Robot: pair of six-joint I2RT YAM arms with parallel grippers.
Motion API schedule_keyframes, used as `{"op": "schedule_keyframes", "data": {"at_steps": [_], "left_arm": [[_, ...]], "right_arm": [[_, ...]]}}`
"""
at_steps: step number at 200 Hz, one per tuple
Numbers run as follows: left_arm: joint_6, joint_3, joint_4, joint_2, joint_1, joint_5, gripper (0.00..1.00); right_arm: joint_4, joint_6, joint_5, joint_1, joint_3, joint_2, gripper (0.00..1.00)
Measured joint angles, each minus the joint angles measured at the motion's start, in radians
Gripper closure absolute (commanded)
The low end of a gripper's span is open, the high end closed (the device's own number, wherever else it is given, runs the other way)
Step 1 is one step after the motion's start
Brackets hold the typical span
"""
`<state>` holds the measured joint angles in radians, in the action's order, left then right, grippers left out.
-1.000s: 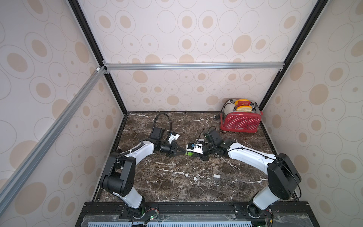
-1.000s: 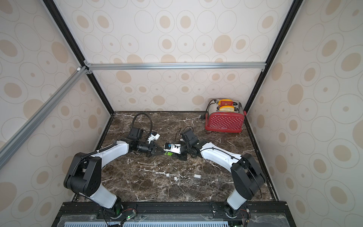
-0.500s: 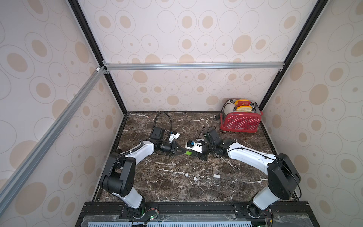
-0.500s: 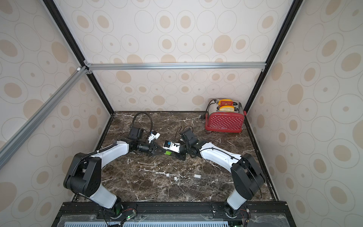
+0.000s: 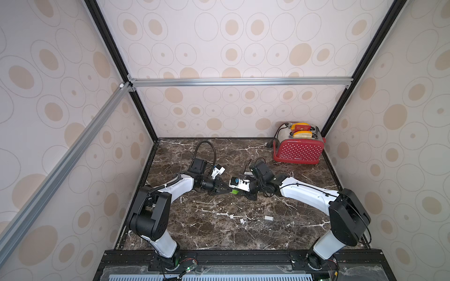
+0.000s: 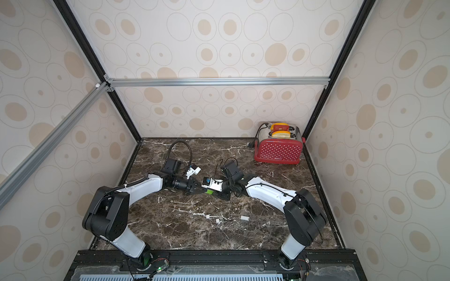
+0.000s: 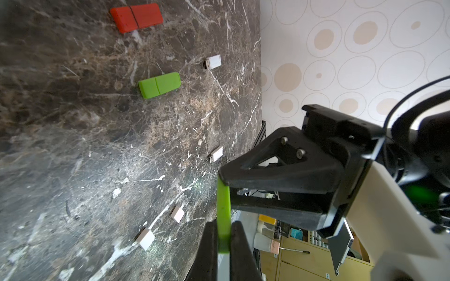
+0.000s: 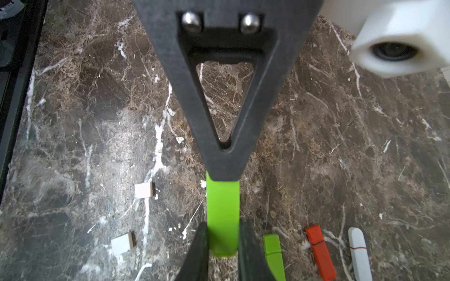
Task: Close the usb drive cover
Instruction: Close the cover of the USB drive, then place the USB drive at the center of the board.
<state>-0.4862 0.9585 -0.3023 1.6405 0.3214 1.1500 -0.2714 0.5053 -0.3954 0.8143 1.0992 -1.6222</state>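
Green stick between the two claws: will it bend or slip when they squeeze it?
Probably stiff: the green stick runs straight between the left gripper and right gripper without sagging. Its smooth plastic looks a little slippery, so it might slide. Flat sides mean it likely won't roll.

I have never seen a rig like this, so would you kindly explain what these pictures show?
Two white robot arms stand at the front of a marble table inside a papered booth. Both top views look down on everything from above; each wrist view comes from a camera riding on one arm. The left tool and the right tool meet mid-table, each clamped on one end of a green USB drive. Lying loose are another green drive, a red drive, a white drive and small white pieces. A red toaster stands at the back.
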Motion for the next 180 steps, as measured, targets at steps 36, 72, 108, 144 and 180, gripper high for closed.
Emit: {"op": "schedule_keyframes", "data": {"at_steps": [36, 72, 108, 144, 180], "left_arm": [[-0.029, 0.001, 0.025, 0.012, 0.000, 0.007, 1.00], [-0.030, 0.003, 0.018, 0.018, 0.002, 0.014, 0.73], [-0.003, 0.008, -0.017, -0.012, -0.020, 0.008, 0.41], [0.078, 0.017, -0.083, -0.077, -0.132, -0.045, 0.23], [0.172, 0.030, -0.158, -0.111, -0.170, -0.117, 0.10]], "right_arm": [[0.004, -0.016, 0.008, 0.000, -0.001, 0.000, 1.00], [-0.008, 0.026, 0.000, -0.007, -0.003, 0.000, 1.00], [-0.060, 0.117, -0.070, -0.057, -0.003, 0.019, 1.00], [-0.159, 0.196, -0.045, -0.132, -0.006, 0.023, 1.00], [-0.241, 0.264, 0.035, -0.146, 0.024, -0.040, 1.00]]}}
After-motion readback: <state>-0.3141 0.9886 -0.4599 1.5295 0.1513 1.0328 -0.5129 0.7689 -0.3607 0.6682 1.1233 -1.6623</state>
